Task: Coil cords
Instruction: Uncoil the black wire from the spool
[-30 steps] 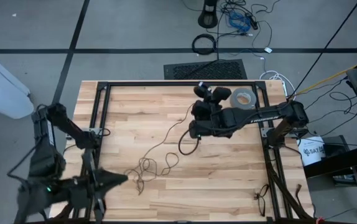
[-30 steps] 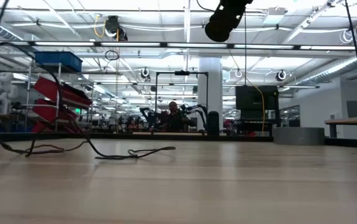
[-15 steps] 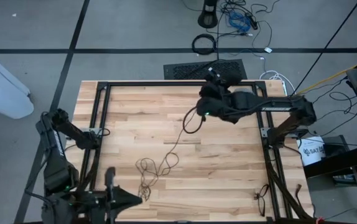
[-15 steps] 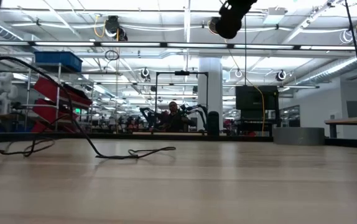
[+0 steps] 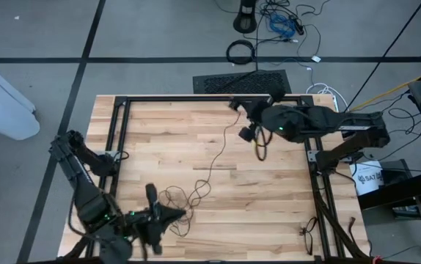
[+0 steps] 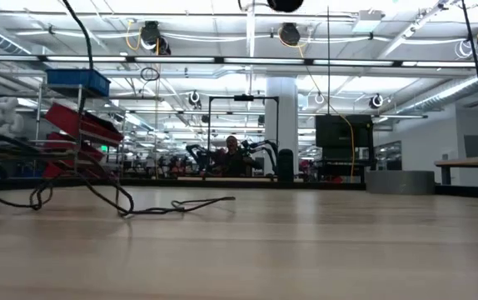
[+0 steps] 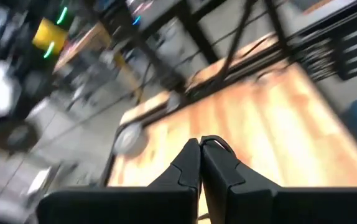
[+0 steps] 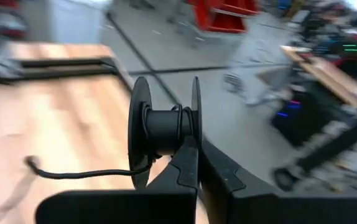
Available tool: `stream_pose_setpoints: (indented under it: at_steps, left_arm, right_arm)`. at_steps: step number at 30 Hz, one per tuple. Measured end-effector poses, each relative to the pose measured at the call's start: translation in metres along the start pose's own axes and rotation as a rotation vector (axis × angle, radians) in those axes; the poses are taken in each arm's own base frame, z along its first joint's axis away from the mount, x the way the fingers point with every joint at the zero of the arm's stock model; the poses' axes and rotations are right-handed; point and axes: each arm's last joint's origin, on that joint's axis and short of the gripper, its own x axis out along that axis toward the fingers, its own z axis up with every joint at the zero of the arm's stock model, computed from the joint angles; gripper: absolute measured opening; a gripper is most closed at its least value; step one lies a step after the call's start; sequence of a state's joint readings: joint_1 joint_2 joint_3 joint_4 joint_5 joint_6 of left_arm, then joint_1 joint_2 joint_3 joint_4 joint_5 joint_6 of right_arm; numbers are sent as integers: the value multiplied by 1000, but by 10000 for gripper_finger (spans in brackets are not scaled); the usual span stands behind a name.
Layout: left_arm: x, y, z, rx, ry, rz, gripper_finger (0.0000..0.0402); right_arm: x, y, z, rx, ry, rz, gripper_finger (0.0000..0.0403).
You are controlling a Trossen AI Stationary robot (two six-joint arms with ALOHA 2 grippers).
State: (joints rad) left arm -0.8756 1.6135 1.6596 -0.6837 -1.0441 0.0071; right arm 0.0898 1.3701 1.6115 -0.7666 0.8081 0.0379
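Note:
The cord, a very thin black wire, lies in a loose tangle (image 5: 174,199) near the table's front. One stretch (image 5: 214,158) runs from it toward the far right, where my right gripper (image 5: 253,136) hangs above the table, shut on a black spool (image 8: 163,127). A few turns of cord are wound on the spool. My left gripper (image 5: 183,213) is shut beside the tangle, with a bend of cord at its tips. In the low view the cord (image 6: 181,204) rests on the wood and one strand (image 6: 97,100) climbs out of the picture's top. My left gripper pinches the thin cord between its two fingertips; a small bend of it (image 7: 217,142) shows just past them. The fingers point nearly level, slanting a little down. The place where the cord enters the fingers is too small to tell more. My right gripper pinches the lower rim of one of the spool's flanges (image 8: 195,134) between its two fingers, one finger on the core side and one outside. The spool is lifted clear, its axis lying across the fingers. A strand (image 8: 79,174) leaves the core and trails away slack.
Black frame rails (image 5: 119,125) border the tabletop at left, far and right. A small dark cable piece (image 5: 307,233) lies at the near right corner. On the floor beyond the table are a black cable ring (image 5: 240,51) and a dark mat (image 5: 243,82).
My right gripper has risen with the spool, rolling its wrist. The loop of cord that hung under it is still there, and the stretch to the tangle runs much as before. My left gripper has swung along the near edge toward the tangle and come lower.

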Motion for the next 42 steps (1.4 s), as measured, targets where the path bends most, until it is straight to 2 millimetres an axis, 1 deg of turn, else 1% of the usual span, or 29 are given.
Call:
stream_pose_setpoints:
  at_steps: [2, 5, 7, 10, 14, 16, 18, 21, 23, 27, 30, 33, 35, 37, 40, 42]
  left_arm:
    - [9, 8, -10, -39, 73, 72, 10]
    - [20, 22, -28, -88, 186, 149, 10]
    - [28, 26, -38, -121, 235, 190, 10]
    - [38, 26, -50, -120, 279, 220, 10]
    - [50, 24, -59, -147, 322, 166, 13]
    - [54, 23, -61, -159, 329, 147, 23]
    - [56, 22, -61, -153, 330, 130, 42]
    - [59, 22, -60, -152, 318, 131, 82]
    - [61, 24, -60, -156, 312, 152, 107]
    - [65, 30, -60, -127, 288, 249, 139]
    - [66, 37, -57, -150, 254, 325, 145]
    - [66, 45, -52, -179, 231, 338, 146]
    - [67, 47, -49, -184, 214, 337, 146]
    - [67, 46, -46, -170, 205, 297, 146]
    - [68, 42, -42, -205, 193, 177, 146]
    - [67, 39, -40, -212, 187, 132, 146]
  right_arm:
    - [-10, 2, 1, 13, -16, 77, 0]
    - [-25, 4, 1, 29, -43, 146, 0]
    - [-35, 5, 2, 31, -65, 179, 0]
    - [-51, 7, 3, 42, -103, 230, 0]
    - [-71, 8, 6, 67, -166, 298, 0]
    - [-78, 8, 8, 79, -196, 322, 0]
    - [-84, 9, 9, 81, -216, 340, 0]
    - [-88, 10, 10, 79, -231, 348, 0]
    - [-89, 10, 9, 77, -232, 315, 0]
    - [-88, 10, 8, 62, -228, 268, 0]
    - [-86, 14, 8, 41, -223, 259, 0]
    - [-85, 17, 8, 26, -219, 258, 0]
    - [-83, 20, 8, 12, -216, 256, 0]
    - [-81, 23, 7, -4, -212, 255, 0]
    - [-81, 24, 7, -14, -210, 254, 0]
    - [-81, 24, 7, -13, -211, 253, 0]
